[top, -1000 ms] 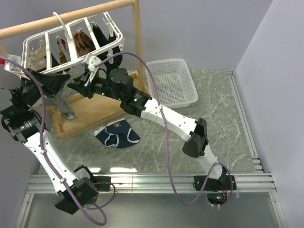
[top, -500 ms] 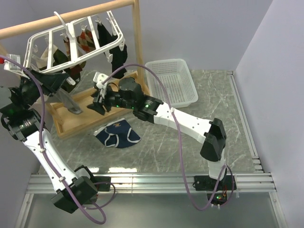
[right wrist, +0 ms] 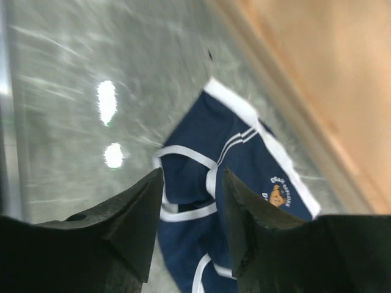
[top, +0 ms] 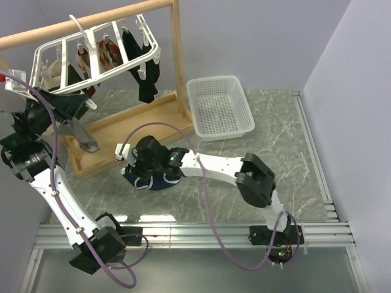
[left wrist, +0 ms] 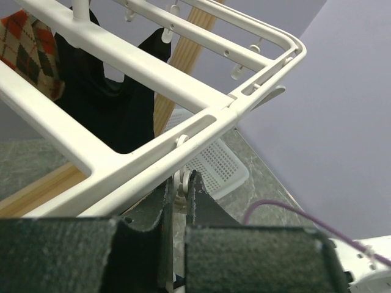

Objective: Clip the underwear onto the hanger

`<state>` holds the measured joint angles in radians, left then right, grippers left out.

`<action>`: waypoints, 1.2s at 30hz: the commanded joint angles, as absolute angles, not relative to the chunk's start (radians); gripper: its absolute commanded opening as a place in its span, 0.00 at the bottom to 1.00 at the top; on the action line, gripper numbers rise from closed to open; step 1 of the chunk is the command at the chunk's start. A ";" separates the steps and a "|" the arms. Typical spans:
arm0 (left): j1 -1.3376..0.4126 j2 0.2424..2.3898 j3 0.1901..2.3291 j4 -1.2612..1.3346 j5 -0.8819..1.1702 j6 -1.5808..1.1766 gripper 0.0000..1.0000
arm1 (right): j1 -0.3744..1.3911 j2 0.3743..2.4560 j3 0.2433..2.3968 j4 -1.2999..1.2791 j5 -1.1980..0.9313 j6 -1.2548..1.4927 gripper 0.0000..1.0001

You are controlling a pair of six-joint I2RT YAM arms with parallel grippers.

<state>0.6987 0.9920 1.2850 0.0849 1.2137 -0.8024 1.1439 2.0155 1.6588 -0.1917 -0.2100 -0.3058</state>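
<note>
Two hands: your right hand (right wrist: 191,177) hovers spread over the underwear (right wrist: 244,162) on the table (right wrist: 61,91). Your left hand (left wrist: 179,183) pinches a clip (left wrist: 180,198) on the hanger (left wrist: 140,152).

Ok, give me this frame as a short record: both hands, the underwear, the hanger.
left hand: shut on a clip under the hanger's rim
right hand: open, poised over the underwear
underwear: lying on the table, unclipped
hanger: hooked on the wooden rail, black garment hanging from it
</note>
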 commanded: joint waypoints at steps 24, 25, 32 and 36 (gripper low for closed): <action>0.695 0.992 1.316 0.068 1.212 -0.769 0.00 | 1.161 2.034 1.638 -0.382 -0.377 -0.328 0.43; 0.695 0.991 1.316 0.061 1.210 -0.764 0.00 | 1.161 2.030 1.666 -0.380 -0.377 -0.336 0.46; 0.695 0.996 1.325 0.048 1.212 -0.756 0.00 | 1.161 2.164 1.911 -0.458 -0.409 -0.509 0.62; 0.695 0.996 1.328 0.046 1.215 -0.752 0.00 | 1.161 2.295 2.119 -0.564 -0.439 -0.577 0.70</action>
